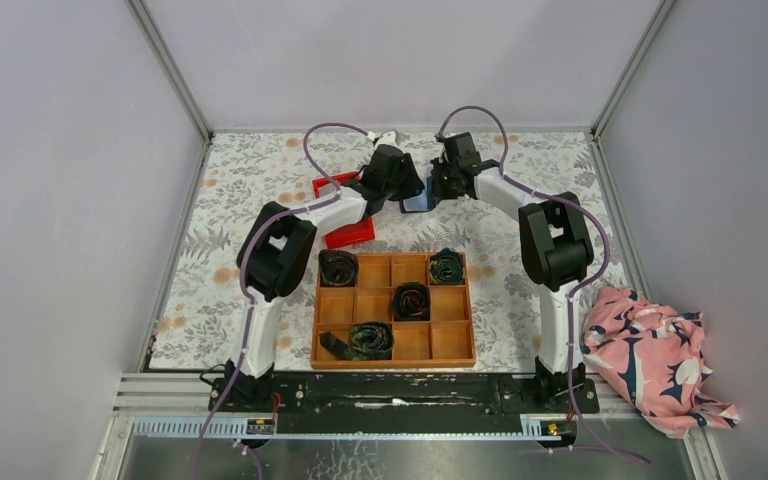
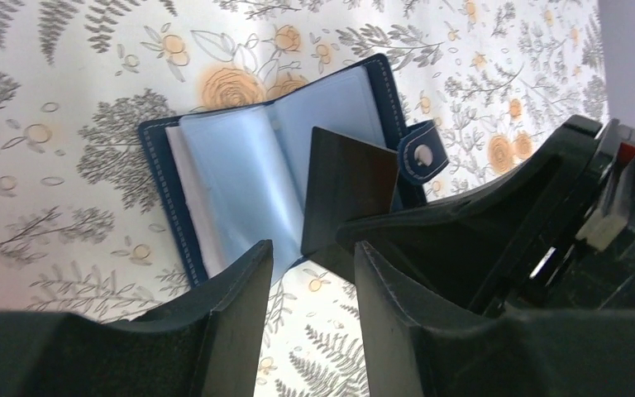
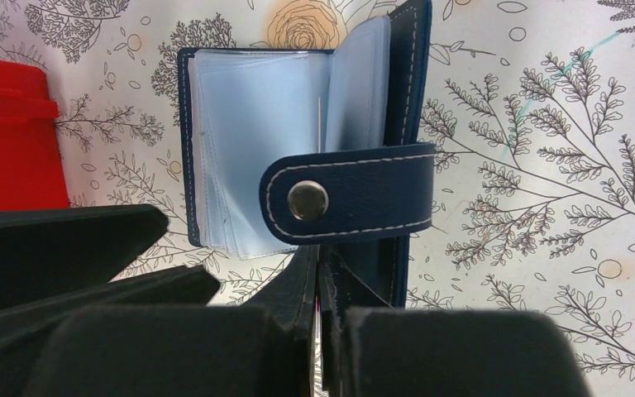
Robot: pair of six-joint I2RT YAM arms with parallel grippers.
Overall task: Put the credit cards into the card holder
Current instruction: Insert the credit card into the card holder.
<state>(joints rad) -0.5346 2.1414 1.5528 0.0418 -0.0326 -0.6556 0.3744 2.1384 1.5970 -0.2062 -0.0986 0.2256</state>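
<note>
The navy card holder (image 1: 418, 202) lies open on the floral cloth at the far middle, pale blue pockets up; it also shows in the left wrist view (image 2: 240, 174) and the right wrist view (image 3: 248, 141), with its snap tab (image 3: 347, 198) folded across. My right gripper (image 1: 438, 185) (image 3: 321, 265) is shut on one credit card (image 2: 347, 178), which looks dark against the light. The card stands on edge with its far end at the holder's pockets. My left gripper (image 1: 407, 190) (image 2: 310, 248) is open and empty just beside the holder. I see no other card.
A red plastic bin (image 1: 352, 233) (image 3: 8, 132) sits just left of the holder, under my left arm. A wooden grid tray (image 1: 412, 340) with dark rolled fabric bundles (image 1: 411, 300) lies nearer the bases. A pink patterned cloth (image 1: 650, 350) lies at the right, off the mat.
</note>
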